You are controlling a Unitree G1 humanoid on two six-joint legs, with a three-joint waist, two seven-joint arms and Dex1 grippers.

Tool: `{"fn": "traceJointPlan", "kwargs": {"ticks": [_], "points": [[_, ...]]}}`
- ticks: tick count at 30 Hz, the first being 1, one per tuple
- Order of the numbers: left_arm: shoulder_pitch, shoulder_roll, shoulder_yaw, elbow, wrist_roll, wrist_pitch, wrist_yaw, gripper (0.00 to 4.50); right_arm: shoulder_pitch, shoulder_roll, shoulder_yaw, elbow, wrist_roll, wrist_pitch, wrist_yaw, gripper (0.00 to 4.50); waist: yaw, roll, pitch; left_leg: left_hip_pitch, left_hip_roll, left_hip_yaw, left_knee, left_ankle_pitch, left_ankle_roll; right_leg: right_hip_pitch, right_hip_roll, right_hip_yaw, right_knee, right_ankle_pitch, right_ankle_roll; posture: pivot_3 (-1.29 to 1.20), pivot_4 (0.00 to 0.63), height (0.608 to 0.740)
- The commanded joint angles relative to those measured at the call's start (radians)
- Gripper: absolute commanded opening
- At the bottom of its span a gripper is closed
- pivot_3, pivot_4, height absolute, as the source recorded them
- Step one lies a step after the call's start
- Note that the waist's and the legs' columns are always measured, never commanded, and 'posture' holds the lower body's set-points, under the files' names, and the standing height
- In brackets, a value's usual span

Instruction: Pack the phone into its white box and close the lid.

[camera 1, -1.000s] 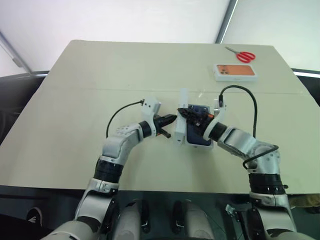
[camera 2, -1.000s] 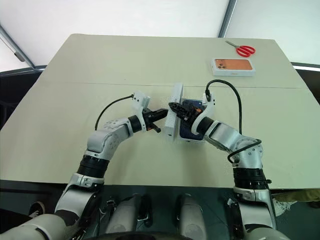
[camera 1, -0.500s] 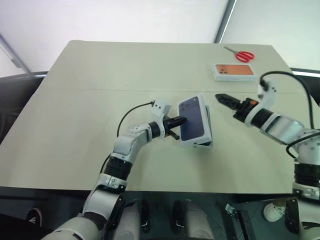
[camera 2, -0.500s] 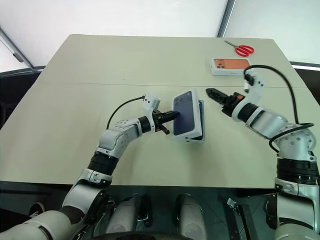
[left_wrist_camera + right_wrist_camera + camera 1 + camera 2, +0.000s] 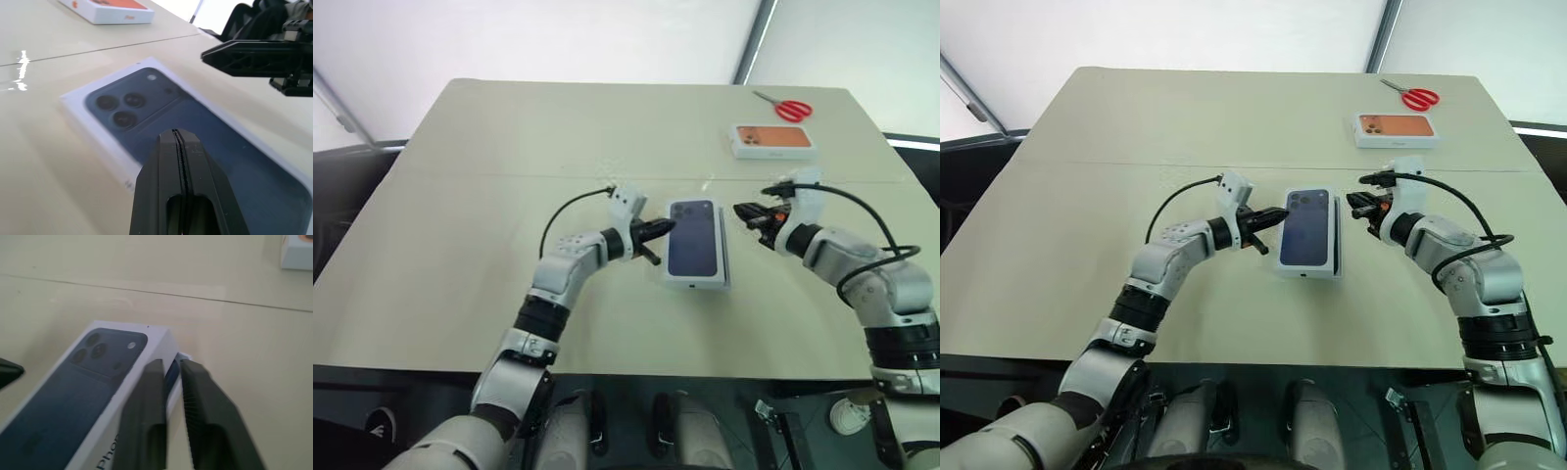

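1. Where the broad beige table (image 5: 509, 176) spreads under both arms, the shallow white cardboard lid (image 5: 695, 239) printed with a dark blue phone picture lies face up at its middle, resting slightly askew over the white box (image 5: 1337, 235), whose edge shows along the lid's right side.
2. At the far right sits a white box with an orange phone picture (image 5: 773, 140), with red-handled scissors (image 5: 784, 107) just beyond it.
3. The left gripper (image 5: 658, 228), black fingers clenched on nothing, has its tip at the lid's left edge.
4. The right gripper (image 5: 747, 211) hangs just right of the lid, fingers nearly together, holding nothing.
5. A dark sliver, perhaps the phone (image 5: 170, 374), shows under the lid's edge.
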Motion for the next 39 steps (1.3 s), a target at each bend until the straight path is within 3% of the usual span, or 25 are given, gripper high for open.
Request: {"fn": "traceJointPlan", "kwargs": {"ticks": [1, 8, 13, 30, 39], "points": [[0.017, 0.030, -0.021, -0.029, 0.046, -0.028, 0.000, 0.00, -0.036, -0.017, -0.003, -0.007, -0.093, -0.050, 0.045, 0.04, 0.000, 0.000, 0.000, 0.000, 0.000, 0.000, 0.000, 0.000, 0.000, 0.000, 0.000, 0.000, 0.000, 0.000, 0.000, 0.00, 0.150, 0.738], [-0.003, 0.018, -0.075, 0.026, 0.099, -0.001, -0.004, 0.00, 0.033, -0.076, 0.111, -0.062, -0.315, -0.159, 0.173, 0.04, 0.014, 0.000, 0.000, 0.000, -0.001, 0.000, 0.000, 0.000, 0.000, 0.000, 0.000, 0.000, 0.000, 0.000, 0.000, 0.00, 0.150, 0.738], [-0.022, -0.010, -0.092, 0.045, 0.098, 0.028, -0.028, 0.00, 0.050, -0.070, 0.123, -0.078, -0.380, -0.156, 0.218, 0.04, 0.017, 0.000, 0.000, 0.000, 0.000, 0.000, 0.001, 0.000, 0.000, 0.000, 0.000, 0.000, 0.000, 0.000, 0.000, 0.00, 0.150, 0.738], [-0.066, -0.079, -0.038, 0.001, 0.073, 0.018, -0.005, 0.00, 0.080, -0.047, 0.114, -0.099, -0.467, -0.148, 0.278, 0.04, 0.021, 0.000, 0.000, 0.000, 0.000, 0.000, 0.001, 0.000, 0.000, 0.000, 0.000, 0.000, 0.000, 0.000, 0.000, 0.00, 0.150, 0.738], [-0.017, -0.053, -0.107, 0.005, 0.146, -0.007, -0.014, 0.00, 0.077, -0.029, 0.118, -0.106, -0.506, -0.143, 0.299, 0.04, 0.021, 0.000, 0.000, 0.000, 0.000, 0.000, 0.002, 0.000, 0.000, 0.000, 0.000, 0.000, 0.001, 0.000, 0.000, 0.00, 0.150, 0.738]]}}
